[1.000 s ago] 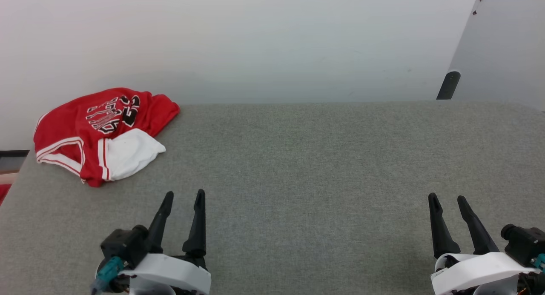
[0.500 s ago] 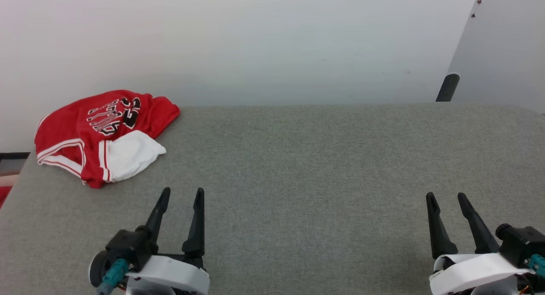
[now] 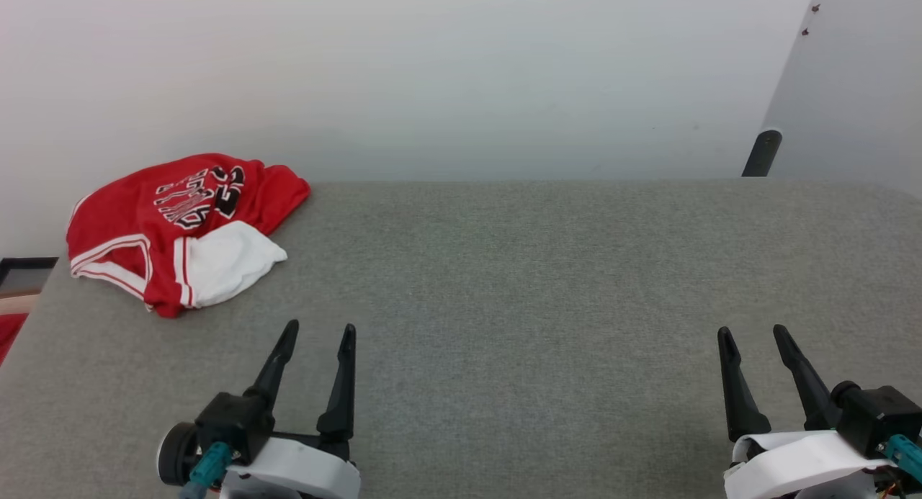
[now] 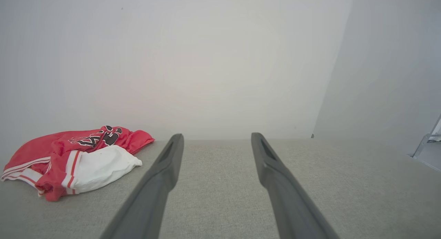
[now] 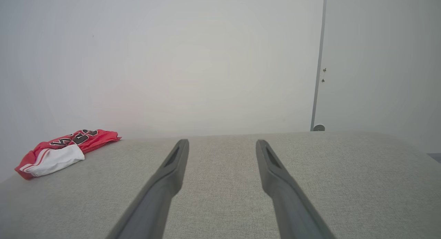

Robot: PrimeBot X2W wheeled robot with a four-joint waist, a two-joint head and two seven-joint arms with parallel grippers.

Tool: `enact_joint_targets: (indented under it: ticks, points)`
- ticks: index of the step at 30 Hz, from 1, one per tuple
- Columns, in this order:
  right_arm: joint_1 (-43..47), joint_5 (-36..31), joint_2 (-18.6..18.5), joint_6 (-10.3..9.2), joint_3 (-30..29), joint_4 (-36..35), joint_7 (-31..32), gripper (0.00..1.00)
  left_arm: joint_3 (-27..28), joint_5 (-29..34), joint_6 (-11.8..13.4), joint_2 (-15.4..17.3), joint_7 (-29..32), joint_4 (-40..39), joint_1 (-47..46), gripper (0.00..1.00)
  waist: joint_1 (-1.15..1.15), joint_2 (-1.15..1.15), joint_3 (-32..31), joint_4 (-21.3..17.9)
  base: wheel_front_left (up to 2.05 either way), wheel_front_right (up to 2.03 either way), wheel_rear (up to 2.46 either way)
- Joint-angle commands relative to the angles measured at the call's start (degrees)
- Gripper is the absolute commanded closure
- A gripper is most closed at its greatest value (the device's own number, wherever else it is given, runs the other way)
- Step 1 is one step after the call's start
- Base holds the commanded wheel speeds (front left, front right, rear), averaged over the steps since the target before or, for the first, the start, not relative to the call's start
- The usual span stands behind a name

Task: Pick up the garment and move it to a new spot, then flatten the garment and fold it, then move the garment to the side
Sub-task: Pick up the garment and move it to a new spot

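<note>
At the upper left of the head view the garment [image 3: 180,225] lies crumpled on the far left corner of the grey table [image 3: 504,283], with the red body up and one white sleeve toward me. Compared with one second ago it sits a little lower and more to the right in the frame. The far edge of the table has shifted the same way, so I judge that the head camera moved, not the shirt. At the lower left my left gripper [image 3: 320,326] has its fingers spread wide and holds nothing. It has shifted only a little and is well apart from the cloth. At the lower right my right gripper [image 3: 753,330] is equally wide and empty, almost where it was. So the pick-up has not begun; I think the left arm should reach first.
</note>
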Motion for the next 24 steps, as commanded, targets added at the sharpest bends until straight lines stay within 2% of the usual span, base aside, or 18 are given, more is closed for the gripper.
enact_joint_targets:
  ticks: [1, 10, 24]
  points:
    - [0.56, -0.31, 0.11, 0.04, 0.19, -0.16, -0.12, 0.0, 0.27, -0.09, -0.24, 0.04, 0.04, 0.28, -0.41, 0.0, 0.0, 0.0, -0.03, 0.29, 0.0, 0.0, 0.0]
    - [0.7, 0.12, 0.11, 0.04, 1.49, 0.19, 0.17, 0.0, 2.45, -0.69, -0.55, 0.51, 0.04, 2.31, -0.96, 0.0, 0.0, 0.0, -0.75, 4.28, 0.0, 0.0, 0.0]
    - [-0.37, 1.45, 0.11, 0.04, 5.35, 1.94, -0.38, 0.0, 7.76, -1.24, -0.23, 2.21, 0.04, 5.19, -0.29, 0.0, 0.0, 0.0, -2.33, 15.35, 0.0, 0.0, 0.0]
